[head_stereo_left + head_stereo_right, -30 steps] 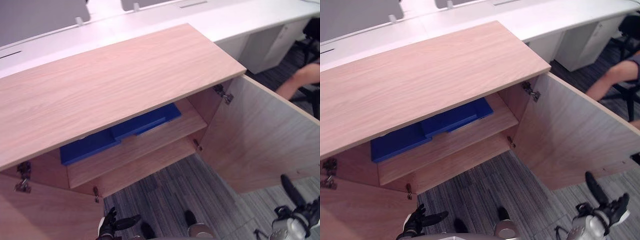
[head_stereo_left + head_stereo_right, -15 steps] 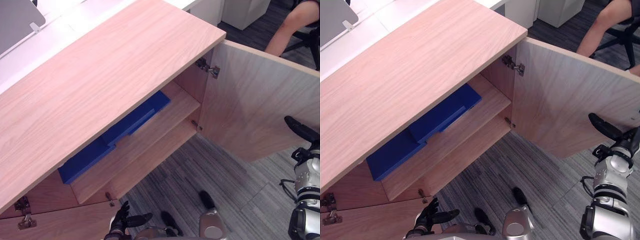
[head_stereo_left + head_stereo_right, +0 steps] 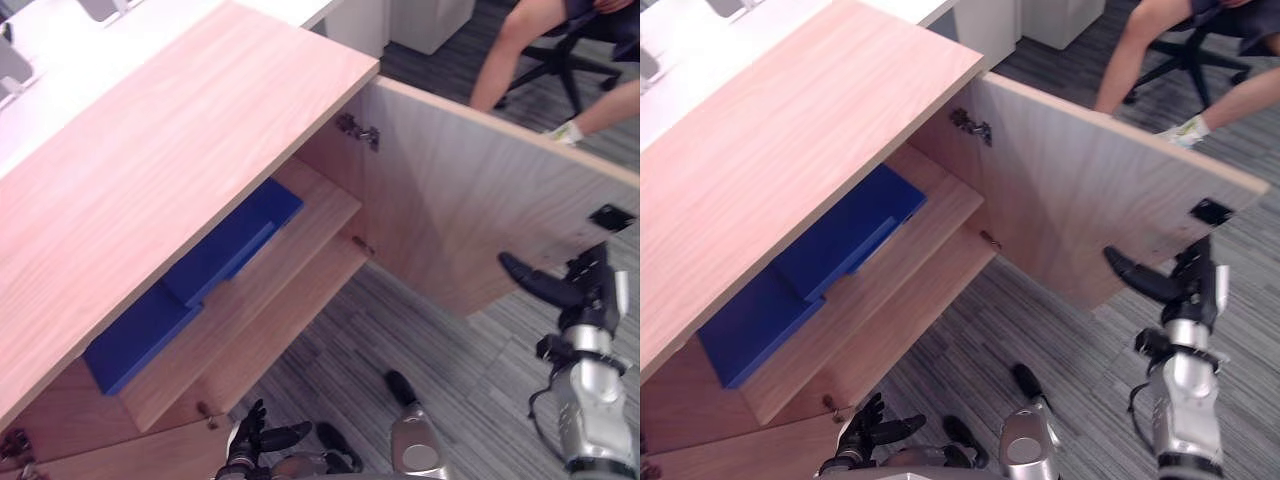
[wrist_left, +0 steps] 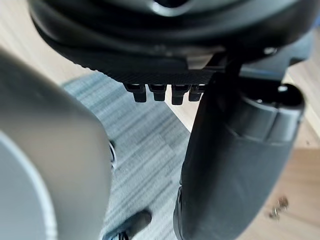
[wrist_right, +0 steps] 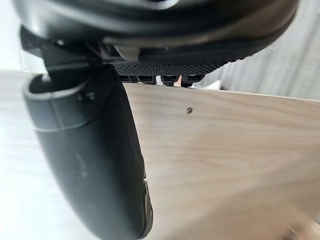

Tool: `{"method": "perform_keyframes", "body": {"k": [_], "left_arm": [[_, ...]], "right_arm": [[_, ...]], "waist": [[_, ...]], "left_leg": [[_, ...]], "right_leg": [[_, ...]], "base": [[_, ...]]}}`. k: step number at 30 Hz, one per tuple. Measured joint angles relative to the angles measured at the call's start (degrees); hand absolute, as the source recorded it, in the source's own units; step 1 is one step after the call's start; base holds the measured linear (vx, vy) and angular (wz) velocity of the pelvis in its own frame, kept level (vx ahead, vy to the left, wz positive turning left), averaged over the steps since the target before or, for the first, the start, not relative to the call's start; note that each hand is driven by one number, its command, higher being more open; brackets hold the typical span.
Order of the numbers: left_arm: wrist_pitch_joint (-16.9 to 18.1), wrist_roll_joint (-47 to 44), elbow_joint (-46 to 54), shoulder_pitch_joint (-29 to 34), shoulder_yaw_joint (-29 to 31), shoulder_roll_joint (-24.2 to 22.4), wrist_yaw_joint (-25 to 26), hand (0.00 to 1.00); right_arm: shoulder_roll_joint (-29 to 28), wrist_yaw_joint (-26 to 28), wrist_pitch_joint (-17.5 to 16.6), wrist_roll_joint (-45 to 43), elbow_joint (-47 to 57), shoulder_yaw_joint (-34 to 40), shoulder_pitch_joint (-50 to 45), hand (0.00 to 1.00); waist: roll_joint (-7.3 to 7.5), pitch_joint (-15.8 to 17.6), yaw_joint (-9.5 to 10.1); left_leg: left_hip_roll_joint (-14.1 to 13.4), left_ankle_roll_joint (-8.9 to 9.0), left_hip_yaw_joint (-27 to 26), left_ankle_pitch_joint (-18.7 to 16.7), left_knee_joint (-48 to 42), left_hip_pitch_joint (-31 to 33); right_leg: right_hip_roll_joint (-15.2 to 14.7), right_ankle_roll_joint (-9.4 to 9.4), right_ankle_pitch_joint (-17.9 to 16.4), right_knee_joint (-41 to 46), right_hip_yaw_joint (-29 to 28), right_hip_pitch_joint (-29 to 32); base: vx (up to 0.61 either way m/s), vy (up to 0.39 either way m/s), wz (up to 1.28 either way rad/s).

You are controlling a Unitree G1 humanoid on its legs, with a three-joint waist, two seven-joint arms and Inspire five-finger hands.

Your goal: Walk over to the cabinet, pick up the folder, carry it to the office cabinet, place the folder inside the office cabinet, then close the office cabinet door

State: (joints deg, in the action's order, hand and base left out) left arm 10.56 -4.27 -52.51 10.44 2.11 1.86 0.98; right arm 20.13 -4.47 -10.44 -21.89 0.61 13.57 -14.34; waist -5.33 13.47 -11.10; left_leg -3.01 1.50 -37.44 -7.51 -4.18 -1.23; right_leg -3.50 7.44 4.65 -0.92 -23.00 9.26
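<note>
The wooden office cabinet (image 3: 170, 150) stands with its right door (image 3: 470, 200) swung wide. On its upper shelf lies a blue folder (image 3: 235, 245), with a second blue piece (image 3: 130, 340) beside it to the left. My right hand (image 3: 540, 285) is raised, fingers straight, just in front of the door's inner face near its lower edge. The right wrist view has the door's wood (image 5: 225, 150) close behind that hand (image 5: 90, 165). Low down by the cabinet's left door hangs my left hand (image 3: 262, 440), open and holding nothing.
A person sits on an office chair (image 3: 560, 50) behind the open door, legs (image 3: 510, 50) stretched toward it. White desks (image 3: 60, 50) run behind the cabinet. Grey striped carpet (image 3: 450, 370) lies in front. A dark handle recess (image 3: 608, 216) marks the door's free edge.
The camera has swung right, so the whole scene has shifted left. My right hand has risen from low on the right up to the door's inner face. The folder stays on the shelf.
</note>
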Motion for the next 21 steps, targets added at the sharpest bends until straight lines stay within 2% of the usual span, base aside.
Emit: {"method": "perform_keyframes", "body": {"k": [3, 5, 6, 10, 12, 14, 15, 16, 18, 19, 20, 21], "left_arm": [[0.1, 0.0, -1.1, -0.1, 0.4, 1.6, -0.3, 1.0], [0.1, 0.3, -2.3, -0.9, 0.4, 2.7, -0.9, 1.0], [0.1, 0.7, -2.5, -1.1, 0.4, 2.9, -1.1, 1.0], [0.2, 2.1, -5.0, -2.2, 0.2, 4.0, -2.1, 1.0], [0.2, 2.3, -6.1, -2.8, 0.2, 4.5, -2.6, 1.0], [0.2, 2.4, -6.1, -2.9, 0.0, 4.7, -2.7, 1.0], [0.2, 2.6, -6.0, -3.0, -0.3, 4.8, -2.7, 1.0], [0.2, 2.7, -6.0, -3.0, -0.6, 5.0, -2.7, 1.0], [0.2, 3.2, -5.9, -3.4, -1.2, 5.0, -2.7, 1.0], [0.1, 3.3, -5.7, -3.5, -1.5, 5.0, -2.7, 1.0], [0.1, 3.3, -5.6, -3.7, -1.4, 5.0, -2.6, 1.0], [-0.1, 3.3, -5.5, -4.2, -1.4, 5.0, -2.3, 1.0]], "right_arm": [[-0.9, 3.1, 0.0, 0.1, 5.2, -5.2, -8.5, 1.0], [0.8, 6.1, 0.1, -0.2, 9.4, -9.6, -15.4, 1.0], [1.7, 7.0, 0.2, -0.5, 10.3, -10.6, -17.0, 1.0], [12.3, 13.4, 1.8, -1.5, 15.3, -18.0, -23.6, 1.0], [17.2, 16.7, 3.4, -1.5, 17.6, -20.6, -24.8, 1.0], [20.2, 20.0, 4.0, -1.4, 19.0, -24.4, -24.0, 1.0], [20.4, 22.0, 4.0, -1.4, 20.2, -26.9, -22.6, 1.0], [19.9, 23.4, 3.6, -0.9, 21.0, -29.8, -19.4, 1.0], [17.6, 24.3, 2.5, 0.0, 20.8, -32.8, -12.9, 1.0], [14.3, 23.9, 1.2, 1.4, 19.2, -33.3, -8.4, 1.0], [12.3, 23.3, 0.7, 1.9, 17.9, -33.3, -6.0, 1.0], [6.4, 20.2, -0.5, 3.8, 11.7, -32.4, 0.7, 1.0]], "waist": [[1.9, -0.8, -0.86], [3.51, -0.9, -1.4], [3.82, -0.9, -1.5], [5.76, -2.1, -1.53], [6.45, -2.6, -1.46], [6.85, -3.4, -0.34], [6.9, -4.4, 0.56], [7.25, -5.2, 1.17], [7.35, -6.1, 2.48], [7.72, -6.5, 3.48], [7.43, -6.8, 4.14], [7.76, -6.8, 5.85]], "left_leg": [[-1.0, 0.36, -1.1, -1.1, -1.6, -0.6], [-2.0, 0.42, -1.1, -2.2, -3.4, -0.6], [-2.2, 0.38, -1.1, -2.4, -3.8, -0.7], [-2.9, 0.57, -0.2, -3.8, -5.8, -0.8], [-2.9, 0.13, 2.3, -4.1, -6.2, -0.4], [-2.6, -0.3, 5.8, -3.6, -6.2, 0.4], [-2.5, -0.4, 7.8, -3.0, -6.1, 1.3], [-2.0, -0.44, 10.2, -2.0, -5.9, 2.3], [-1.1, -0.45, 13.8, 0.1, -4.3, 3.3], [-0.3, -0.41, 16.2, 2.1, -2.3, 3.4], [0.0, -0.35, 17.3, 3.2, -1.3, 3.4], [1.0, -0.42, 20.9, 6.1, 2.0, 3.0]], "right_leg": [[0.6, 0.06, 0.2, 0.2, -1.2, -0.5], [1.1, 0.1, 0.4, 0.6, -1.3, -0.8], [1.2, 0.1, 0.4, 0.7, -1.3, -1.0], [1.6, 0.11, 0.4, 2.0, -0.8, -1.6], [1.3, 0.08, 0.4, 2.4, 1.1, -2.3], [1.3, 0.06, 0.4, 3.2, 3.8, -2.4], [0.9, -0.14, 0.2, 3.2, 5.8, -2.4], [0.3, -1.14, -0.6, 3.4, 8.2, -2.4], [-0.6, -1.41, -1.7, 3.9, 12.0, -2.5], [-1.3, -1.41, -2.4, 4.0, 14.5, -2.5], [-1.5, -1.69, -2.6, 4.0, 15.8, -2.7], [-2.3, -2.17, -2.7, 4.0, 19.5, -3.6]], "base": [[0.03, -0.066, -0.25], [0.02, -0.047, -0.14], [-0.01, -0.034, -0.1], [-0.04, -0.018, 0.03], [-0.07, -0.029, 0.45], [-0.08, -0.051, 0.57], [-0.06, -0.068, 0.84], [-0.05, -0.078, 0.91], [-0.05, -0.082, 1.1], [-0.04, -0.077, 1.17], [-0.04, -0.077, 1.39], [-0.03, -0.048, 1.13]]}}
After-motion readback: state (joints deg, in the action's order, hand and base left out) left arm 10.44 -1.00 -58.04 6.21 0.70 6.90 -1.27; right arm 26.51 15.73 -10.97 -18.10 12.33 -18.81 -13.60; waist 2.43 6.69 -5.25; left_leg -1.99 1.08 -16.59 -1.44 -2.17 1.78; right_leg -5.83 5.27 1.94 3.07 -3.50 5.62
